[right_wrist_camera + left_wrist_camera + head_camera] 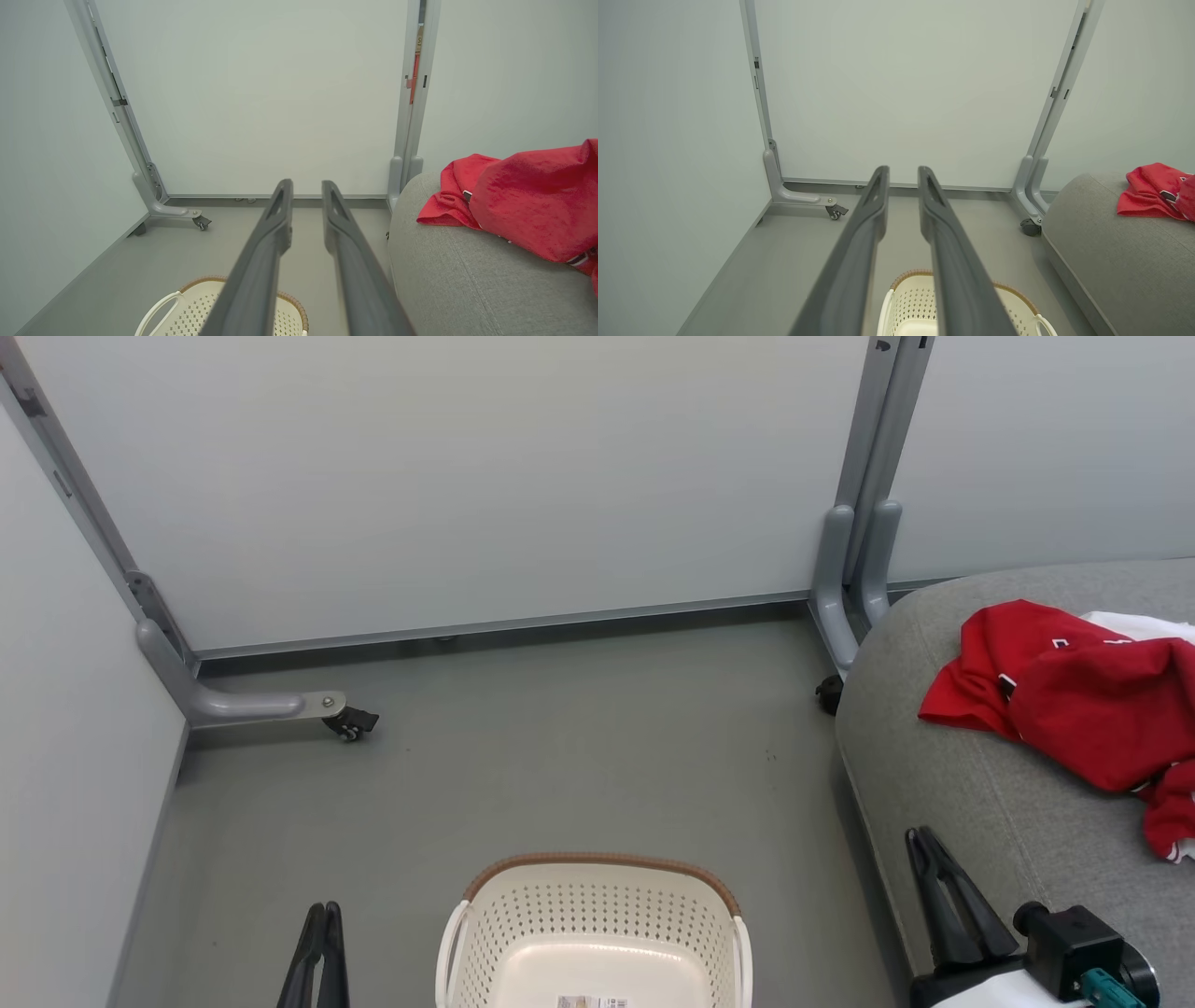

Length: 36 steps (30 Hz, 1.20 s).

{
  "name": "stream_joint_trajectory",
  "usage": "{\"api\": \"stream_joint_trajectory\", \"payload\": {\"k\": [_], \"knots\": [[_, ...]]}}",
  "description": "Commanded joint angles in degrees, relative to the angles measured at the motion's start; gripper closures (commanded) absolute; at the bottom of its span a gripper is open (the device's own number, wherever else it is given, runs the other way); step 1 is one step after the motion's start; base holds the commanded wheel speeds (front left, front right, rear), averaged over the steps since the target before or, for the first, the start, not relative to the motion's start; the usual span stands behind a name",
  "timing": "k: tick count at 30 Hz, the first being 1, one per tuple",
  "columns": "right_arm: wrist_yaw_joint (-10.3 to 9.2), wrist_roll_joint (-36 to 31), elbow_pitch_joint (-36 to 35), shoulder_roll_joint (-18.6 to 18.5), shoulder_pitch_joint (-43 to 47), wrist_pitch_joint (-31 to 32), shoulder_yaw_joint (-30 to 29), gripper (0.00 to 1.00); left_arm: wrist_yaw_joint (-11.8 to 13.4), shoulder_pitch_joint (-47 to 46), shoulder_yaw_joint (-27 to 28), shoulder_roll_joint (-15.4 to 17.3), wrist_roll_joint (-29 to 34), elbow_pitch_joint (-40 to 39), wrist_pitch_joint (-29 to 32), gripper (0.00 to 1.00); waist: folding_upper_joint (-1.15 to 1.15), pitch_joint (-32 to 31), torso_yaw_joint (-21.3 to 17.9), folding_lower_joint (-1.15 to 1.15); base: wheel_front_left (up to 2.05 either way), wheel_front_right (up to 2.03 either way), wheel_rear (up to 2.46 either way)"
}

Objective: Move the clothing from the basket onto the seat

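Both arms sit low and reach forward. The left gripper (324,907) is left of the basket (597,915), and the right gripper (920,835) is by the seat (980,821) edge. On each, the fingers are a narrow gap apart and empty. The clothing (1074,700) lies heaped on the seat. The head view catches the basket's label (593,1002).

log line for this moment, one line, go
basket: nothing visible inside | clothing: on seat | left gripper: narrow gap, empty | right gripper: narrow gap, empty
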Motion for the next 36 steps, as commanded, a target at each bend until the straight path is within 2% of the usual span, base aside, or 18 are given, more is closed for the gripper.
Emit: {"api": "stream_joint_trajectory", "payload": {"k": [1, 9, 12, 36], "knots": [[0.0, 1.69, -0.5, -0.06, -0.08, 0.18, 0.02, 1.0, -0.06, -0.11, 0.03, 0.03, -1.65, -0.57, 0.17, 1.0, 0.0, 0.07, -0.02, 0.0, 0.0, 0.0, 0.0], [-0.01, 11.4, 0.83, -0.73, -1.72, 2.03, -0.35, 1.0, -0.65, -2.59, 0.64, 0.72, -11.12, 0.99, 1.94, 1.0, 0.0, 0.43, -0.13, 0.0, 0.0, 0.0, 0.0], [-0.01, 16.99, 1.7, -1.04, -2.75, 3.11, -0.57, 1.0, -1.2, -4.21, 0.96, 1.05, -16.6, 2.32, 3.0, 1.0, 0.0, 0.65, -0.2, 0.0, 0.0, 0.0, 0.0], [-0.02, 38.83, 4.81, -1.9, -6.43, 7.74, -1.9, 1.0, -3.19, -10.3, 2.68, 2.01, -37.99, 6.8, 7.49, 1.0, 0.0, 1.7, -0.53, 0.0, 0.0, 0.0, 0.0]]}}
